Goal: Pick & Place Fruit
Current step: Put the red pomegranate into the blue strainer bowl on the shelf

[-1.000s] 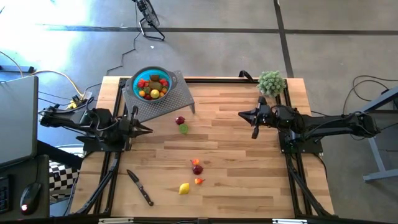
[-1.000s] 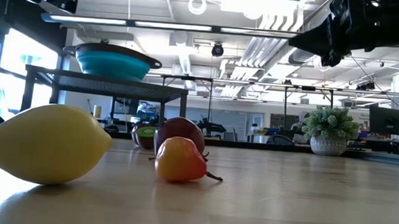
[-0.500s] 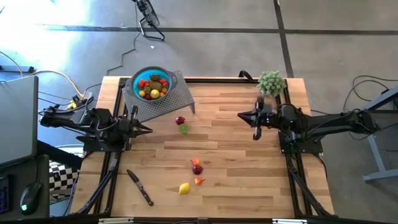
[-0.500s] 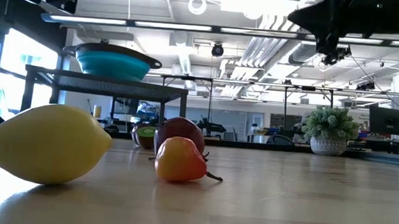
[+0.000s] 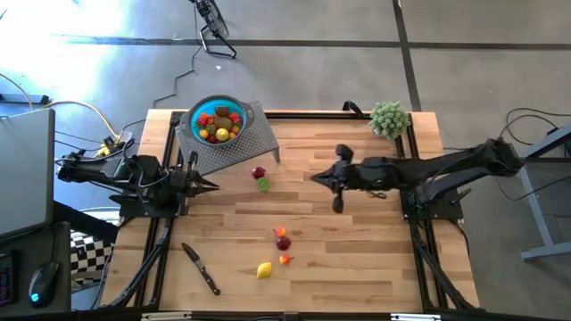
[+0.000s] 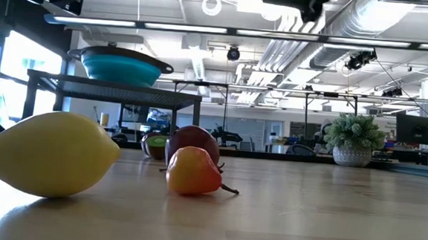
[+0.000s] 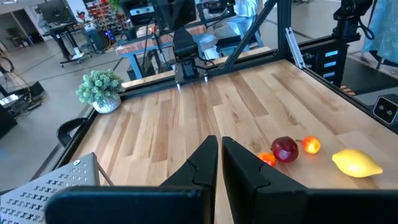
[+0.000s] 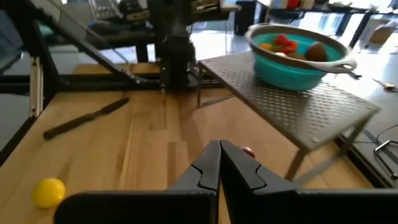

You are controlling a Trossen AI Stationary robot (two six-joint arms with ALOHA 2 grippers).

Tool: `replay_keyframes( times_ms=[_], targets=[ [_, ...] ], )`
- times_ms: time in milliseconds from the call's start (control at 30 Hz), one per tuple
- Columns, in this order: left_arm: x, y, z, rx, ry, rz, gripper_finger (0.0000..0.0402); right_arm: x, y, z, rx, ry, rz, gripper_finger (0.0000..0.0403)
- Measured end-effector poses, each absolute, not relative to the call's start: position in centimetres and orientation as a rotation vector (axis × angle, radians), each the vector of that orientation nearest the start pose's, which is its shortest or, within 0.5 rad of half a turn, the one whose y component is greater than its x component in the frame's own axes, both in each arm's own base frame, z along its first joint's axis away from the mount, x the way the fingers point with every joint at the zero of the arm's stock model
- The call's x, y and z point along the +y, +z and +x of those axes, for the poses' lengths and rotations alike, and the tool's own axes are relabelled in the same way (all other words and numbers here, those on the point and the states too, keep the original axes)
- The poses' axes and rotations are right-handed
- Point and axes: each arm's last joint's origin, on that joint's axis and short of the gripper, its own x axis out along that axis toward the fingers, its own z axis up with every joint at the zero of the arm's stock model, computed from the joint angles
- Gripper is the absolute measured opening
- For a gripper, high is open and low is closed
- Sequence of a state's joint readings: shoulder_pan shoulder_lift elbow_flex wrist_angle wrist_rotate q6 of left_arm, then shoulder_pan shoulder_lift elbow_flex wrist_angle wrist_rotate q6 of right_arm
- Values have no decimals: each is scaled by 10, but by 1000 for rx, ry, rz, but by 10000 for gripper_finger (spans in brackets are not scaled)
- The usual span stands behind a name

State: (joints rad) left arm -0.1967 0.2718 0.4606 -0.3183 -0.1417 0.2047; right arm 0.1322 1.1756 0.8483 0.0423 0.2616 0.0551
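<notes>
Small glossy toy fruit (image 5: 283, 242), red, orange, maroon, lime and a pointed yellow lemon (image 5: 264, 269), lies loose mid-table; more fills the teal bowl (image 5: 215, 121) on the perforated metal stand (image 5: 241, 143). Right gripper (image 5: 314, 176), fingers together and empty, hangs above the table centre. Left gripper (image 5: 214, 185), likewise closed and empty, waits at the left edge.

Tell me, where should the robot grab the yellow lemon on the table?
Probably from straight above, fingers across the fat middle of the lemon. It lies on its side with pointed ends, which would likely slip. An orange fruit sits close beside it.
</notes>
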Motion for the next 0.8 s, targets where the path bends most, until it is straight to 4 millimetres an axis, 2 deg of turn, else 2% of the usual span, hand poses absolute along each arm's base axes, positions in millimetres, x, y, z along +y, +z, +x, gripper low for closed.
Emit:
replay_keyframes(
  times_ms=[333,467,600,800],
  targets=[
    [-14,267,90,121,-68,225,19,64,318,321,461,-63,-21,2],
    [-14,267,90,121,-67,225,19,82,319,344,525,-34,-28,2],
    [-14,267,90,121,-67,223,19,99,306,361,594,-8,6,2],
    [-14,267,90,121,-67,224,19,126,268,375,724,139,146,2]
  ],
)
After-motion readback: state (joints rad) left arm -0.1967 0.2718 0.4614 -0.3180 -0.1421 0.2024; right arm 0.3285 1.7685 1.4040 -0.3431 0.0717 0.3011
